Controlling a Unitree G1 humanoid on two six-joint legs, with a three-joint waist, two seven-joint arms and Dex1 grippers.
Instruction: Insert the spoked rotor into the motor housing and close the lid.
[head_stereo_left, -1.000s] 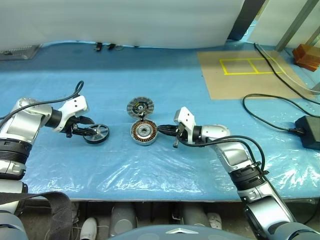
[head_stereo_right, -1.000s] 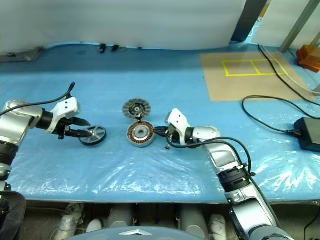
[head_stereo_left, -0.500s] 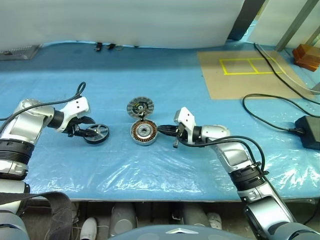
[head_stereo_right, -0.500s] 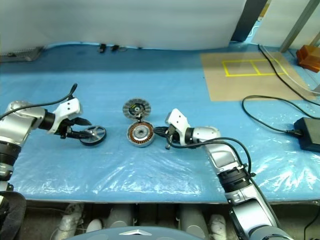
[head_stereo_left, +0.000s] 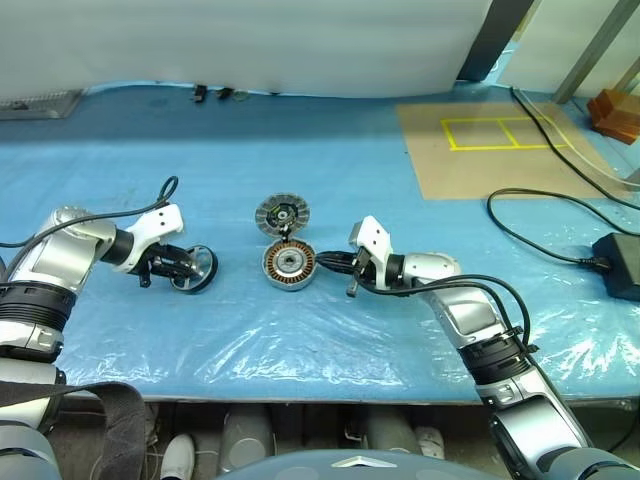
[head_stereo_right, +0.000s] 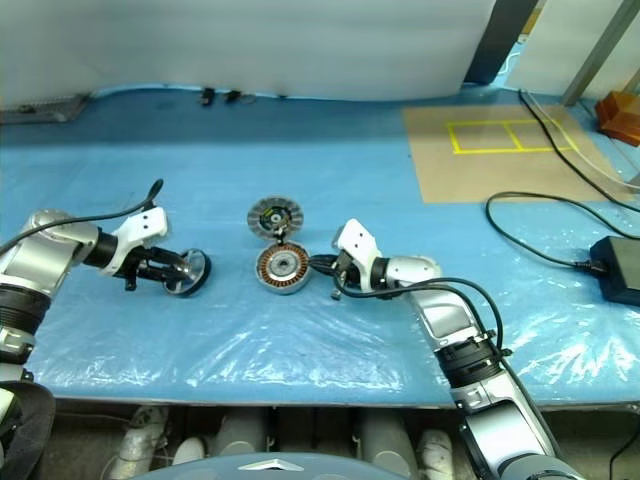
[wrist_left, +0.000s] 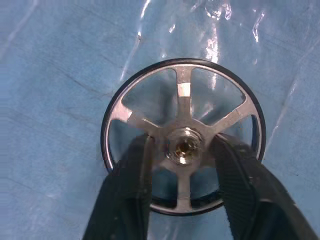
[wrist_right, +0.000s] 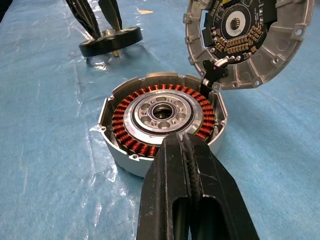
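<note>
The left gripper (wrist_left: 182, 150) has its two black fingers straddling the hub of the spoked rotor (head_stereo_left: 192, 268), which is tilted over the blue sheet (head_stereo_left: 300, 150), well to the left of the motor housing (head_stereo_left: 288, 263). The fingers are part-closed, and whether they already pinch the hub I cannot tell. To my eye the grip should be square on the hub before any lift. The right gripper (wrist_right: 183, 145), clenched on nothing, presses the housing's near rim to steady it. Behind, the hinged lid (head_stereo_left: 281, 214) stands open.
</note>
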